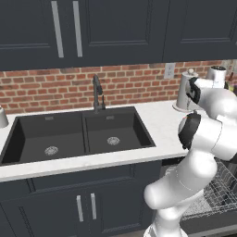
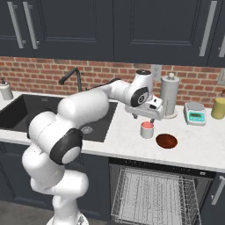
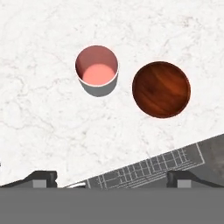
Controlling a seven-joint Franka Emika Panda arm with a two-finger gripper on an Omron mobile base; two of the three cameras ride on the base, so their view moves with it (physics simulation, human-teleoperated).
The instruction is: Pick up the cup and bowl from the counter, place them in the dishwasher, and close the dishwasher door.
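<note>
The cup (image 3: 96, 70) stands upright on the white marble counter (image 3: 43, 109), small and round, with a pinkish inside. Just to its right, apart from it, lies the glossy dark red-brown bowl (image 3: 161, 89). My gripper (image 3: 112, 178) hangs open above the counter, its fingertips (image 3: 41, 177) spread wide with nothing between them. In the right base view the gripper (image 2: 143, 117) hovers just over the cup (image 2: 147, 129), with the bowl (image 2: 166, 141) near the counter's front edge. Below the counter the dishwasher (image 2: 154, 193) stands open with its wire rack (image 1: 217, 190) pulled out.
A black double sink (image 1: 78, 134) with a faucet (image 1: 97, 92) is to the left. Behind the cup stand a tall paper towel roll, a small scale (image 2: 195, 113) and a yellow jar (image 2: 218, 107). A soap bottle (image 2: 5, 90) is far left. Dark cabinets hang overhead.
</note>
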